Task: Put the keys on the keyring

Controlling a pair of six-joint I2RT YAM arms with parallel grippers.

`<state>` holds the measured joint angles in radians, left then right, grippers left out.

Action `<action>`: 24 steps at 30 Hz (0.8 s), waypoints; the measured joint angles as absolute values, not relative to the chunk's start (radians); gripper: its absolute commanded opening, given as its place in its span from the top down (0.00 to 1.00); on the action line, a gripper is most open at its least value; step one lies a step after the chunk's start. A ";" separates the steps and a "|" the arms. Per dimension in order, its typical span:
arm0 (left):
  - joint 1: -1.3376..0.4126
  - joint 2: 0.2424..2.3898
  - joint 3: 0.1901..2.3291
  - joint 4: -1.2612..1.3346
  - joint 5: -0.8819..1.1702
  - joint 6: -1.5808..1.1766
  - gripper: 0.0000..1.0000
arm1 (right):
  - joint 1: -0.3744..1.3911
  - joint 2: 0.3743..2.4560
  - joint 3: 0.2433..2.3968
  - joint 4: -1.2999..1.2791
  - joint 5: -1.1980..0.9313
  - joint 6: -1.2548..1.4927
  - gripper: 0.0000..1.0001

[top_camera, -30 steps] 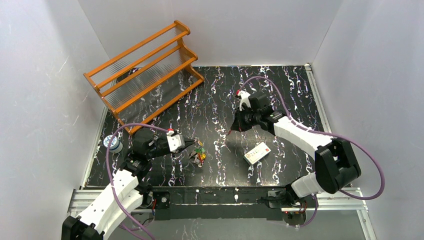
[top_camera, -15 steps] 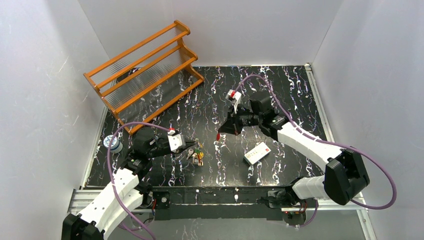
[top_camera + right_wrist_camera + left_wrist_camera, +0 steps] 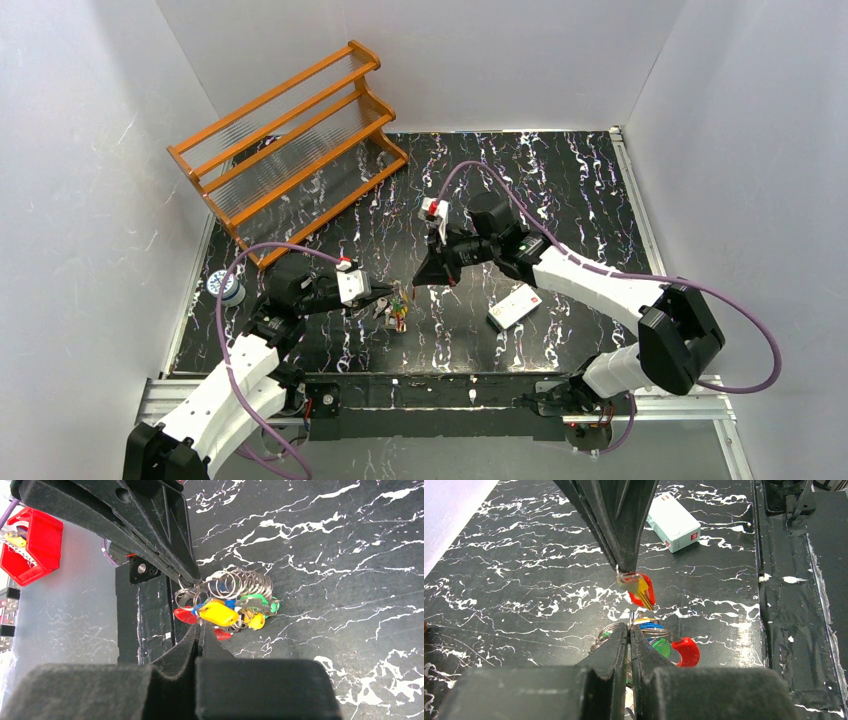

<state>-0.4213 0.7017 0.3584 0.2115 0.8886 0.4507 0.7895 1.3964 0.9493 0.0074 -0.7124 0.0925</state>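
Task judged partly done: small keys with red, green and blue plastic heads (image 3: 257, 604) hung bunched from the coiled silver wire keyring (image 3: 240, 584), toward 6 o'clock above the table in the top view. The left gripper (image 3: 629, 629) was clamped shut on a loop of that keyring. The right gripper (image 3: 200, 630), jaws closed, pinched a red-headed key (image 3: 217, 614) near the bunch; whether this key was threaded on could not be told. The black, white-veined tabletop (image 3: 580, 180) carried a white box with a red dot (image 3: 514, 305) at 4 o'clock and an orange wooden rack (image 3: 290, 140) between 10 and 11 o'clock, within plain white walls (image 3: 480, 50).
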 measured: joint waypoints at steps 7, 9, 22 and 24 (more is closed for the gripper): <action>-0.421 0.704 0.358 0.228 0.905 0.444 1.00 | 0.827 1.415 0.974 0.009 -0.709 0.066 0.99; -0.421 0.704 0.358 0.231 0.906 0.443 1.00 | 0.834 1.415 0.980 0.009 -0.710 0.059 0.99; -0.421 0.706 0.358 0.232 0.907 0.441 1.00 | 0.879 1.456 0.994 0.005 -0.709 0.032 0.99; -0.421 0.706 0.358 0.232 0.907 0.440 1.00 | 0.879 1.460 0.995 0.002 -0.702 0.032 0.99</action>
<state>-0.4213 0.7063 0.3584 0.2317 0.9073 0.4404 0.8795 1.4605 0.9951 0.0017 -0.7025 0.0319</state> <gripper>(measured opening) 0.018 0.029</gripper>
